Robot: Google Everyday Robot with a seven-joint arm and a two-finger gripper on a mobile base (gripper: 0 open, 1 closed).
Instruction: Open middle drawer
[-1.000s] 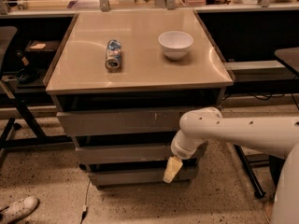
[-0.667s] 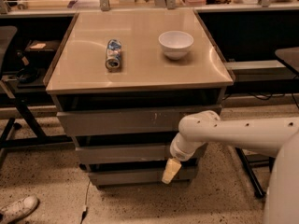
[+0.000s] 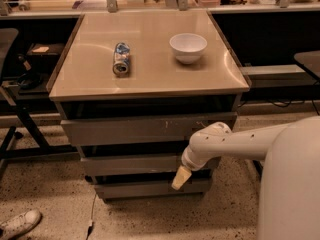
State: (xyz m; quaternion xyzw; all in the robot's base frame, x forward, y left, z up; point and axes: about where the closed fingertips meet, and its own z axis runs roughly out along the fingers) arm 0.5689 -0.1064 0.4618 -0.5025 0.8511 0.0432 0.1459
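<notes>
Camera view looks down from above onto a cabinet with a tan counter (image 3: 150, 71) in the middle of the frame. On the counter a drinks can (image 3: 121, 59) lies on its side left of centre, and a white bowl (image 3: 188, 47) stands upright to its right, well apart from the can.

Below the counter three grey drawer fronts are stacked, each with a dark gap above it. The top drawer (image 3: 145, 129) is the tallest and bears pale scratch marks toward its right end. The middle drawer (image 3: 131, 163) sits under it, in the lower centre of the frame: a wide, shallow, plain front with no handle. The bottom drawer (image 3: 150, 188) is the narrowest.

A white arm (image 3: 235, 143) reaches in from the robot's body (image 3: 292, 184) at the lower right and bends down at its rounded wrist. The pincer (image 3: 180, 177), a tan tip pointing down and to the left, lies in front of the right end of the middle drawer, over its lower edge and the dark gap beneath. The pincer is apart; whether it touches the front cannot be told.

A white shoe (image 3: 20, 223) lies on the speckled floor at the lower left, and a thin cable (image 3: 92, 218) runs down beside the cabinet's foot.
</notes>
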